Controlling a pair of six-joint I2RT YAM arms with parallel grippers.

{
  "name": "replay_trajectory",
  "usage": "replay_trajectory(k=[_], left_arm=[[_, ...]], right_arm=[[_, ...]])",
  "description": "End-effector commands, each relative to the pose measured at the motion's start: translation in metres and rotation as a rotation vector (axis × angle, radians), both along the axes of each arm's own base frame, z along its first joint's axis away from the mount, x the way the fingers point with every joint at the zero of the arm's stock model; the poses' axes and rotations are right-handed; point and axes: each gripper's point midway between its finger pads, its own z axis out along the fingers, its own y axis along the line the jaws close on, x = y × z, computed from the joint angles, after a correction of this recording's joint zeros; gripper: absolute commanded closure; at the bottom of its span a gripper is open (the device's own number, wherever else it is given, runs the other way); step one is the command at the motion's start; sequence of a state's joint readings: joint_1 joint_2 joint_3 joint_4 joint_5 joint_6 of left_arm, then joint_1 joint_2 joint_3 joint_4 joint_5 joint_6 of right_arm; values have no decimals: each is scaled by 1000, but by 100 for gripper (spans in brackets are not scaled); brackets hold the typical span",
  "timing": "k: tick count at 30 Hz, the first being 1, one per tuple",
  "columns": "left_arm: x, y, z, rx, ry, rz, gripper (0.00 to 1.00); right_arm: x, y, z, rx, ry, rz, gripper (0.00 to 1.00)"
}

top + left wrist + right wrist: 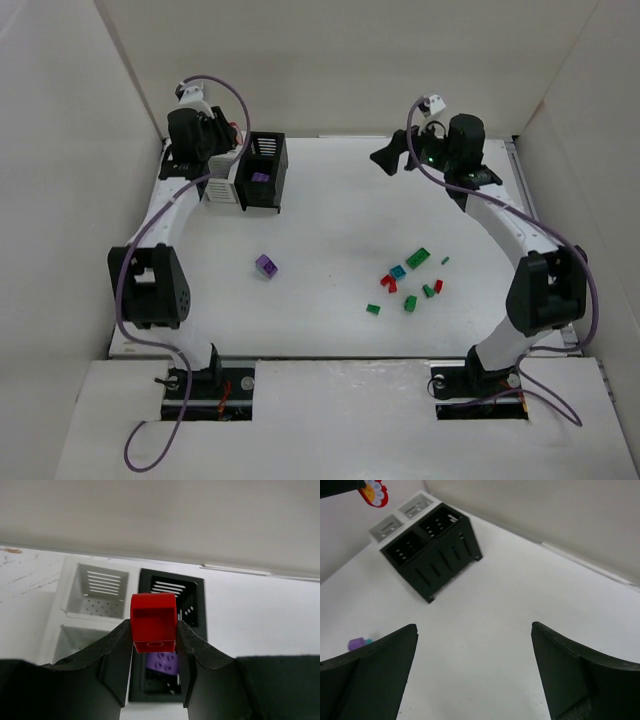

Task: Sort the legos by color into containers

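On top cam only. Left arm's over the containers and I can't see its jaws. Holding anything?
Observer: Yes. The left wrist view shows the left jaws shut on a red lego.
Operator: Anything in the white container? The arm covers part of it here.
Observer: The white container's far compartment shows a bare floor. The near one is partly hidden behind the jaws.
Operator: And the right jaws?
Observer: The right wrist view shows them wide open with nothing between.
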State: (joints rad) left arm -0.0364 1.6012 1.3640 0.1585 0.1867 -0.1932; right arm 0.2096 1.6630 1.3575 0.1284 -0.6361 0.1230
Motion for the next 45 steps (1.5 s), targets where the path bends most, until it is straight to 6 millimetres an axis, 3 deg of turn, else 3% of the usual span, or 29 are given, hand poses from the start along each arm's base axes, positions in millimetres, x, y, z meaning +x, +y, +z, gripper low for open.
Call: replay_trajectory(k=[1, 2, 3, 4, 5, 6, 7, 9, 10, 16, 17, 19, 23, 24, 25, 29, 30, 31, 34, 35, 36, 37, 38, 39, 41, 42, 43, 44, 45], left_arm=[[39, 23, 33, -60, -86, 98, 100], [48, 23, 29, -59, -73, 99, 100], [64, 34, 3, -63, -21, 134, 100], [74, 41, 13, -70, -29, 157, 100], [86, 43, -8, -66, 10, 171, 100], [89, 45, 5, -65, -16, 182, 100], [99, 51, -13, -73, 11, 194, 100], [112, 54, -5, -72, -15, 211, 100], [119, 54, -22, -78, 17, 214, 100], [128, 58, -30, -82, 28, 236, 100], [129, 58, -33, -81, 35, 237, 95], [127, 58, -39, -79, 60, 238, 70], [122, 64, -41, -58, 77, 271, 54], [120, 64, -34, -59, 65, 271, 50], [118, 65, -40, -48, 84, 269, 45], [111, 55, -22, -42, 68, 237, 33], [106, 55, -25, -51, 84, 240, 31], [101, 54, -12, -53, 64, 240, 28], [79, 44, -19, -82, 123, 252, 22], [63, 33, -7, -95, 131, 251, 20], [49, 34, -25, -99, 183, 290, 17], [37, 31, -27, -111, 207, 304, 10], [18, 27, -12, -166, 202, 329, 8], [-5, 19, -43, -167, 301, 345, 6], [-34, 9, -58, -200, 357, 357, 6], [-52, -2, -46, -242, 342, 353, 6], [-74, -3, -76, -229, 421, 370, 6], [-87, -6, -83, -231, 448, 379, 6], [-102, -9, -79, -246, 443, 392, 7]], right_arm=[[7, -29, 7, -122, -56, -191, 0], [5, -32, 12, -133, -68, -204, 0], [3, -35, 11, -137, -65, -217, 0], [1, -38, 15, -146, -74, -231, 0], [1, -40, 8, -155, -57, -242, 0], [-1, -41, 13, -159, -74, -241, 0], [0, -43, 11, -165, -65, -252, 0], [-2, -44, 4, -172, -47, -250, 0], [-2, -44, 4, -172, -46, -250, 0], [-3, -44, -2, -182, -19, -247, 0], [-1, -43, -7, -186, -9, -246, 0], [-1, -43, -11, -193, 11, -245, 0], [-1, -44, -9, -201, 7, -242, 0], [-1, -44, -9, -201, 7, -242, 0], [-1, -44, -9, -201, 7, -242, 0], [-5, -44, -2, -208, -14, -229, 0], [-8, -44, -4, -211, -5, -228, 0], [-8, -44, -4, -211, -5, -228, 0], [-15, -46, -7, -221, -1, -225, 0], [-21, -42, -7, -221, -2, -214, 0], [-23, -45, -5, -222, -8, -225, 0], [-25, -48, -15, -236, 16, -238, 0], [-28, -46, -13, -239, 11, -242, 0], [-29, -49, -8, -239, -2, -259, 0], [-33, -50, -18, -259, 25, -296, 0], [-32, -53, -20, -262, 40, -319, 0], [-33, -53, -24, -271, 58, -340, 0], [-35, -51, -28, -280, 64, -342, 0], [-37, -49, -30, -281, 76, -347, 0]])
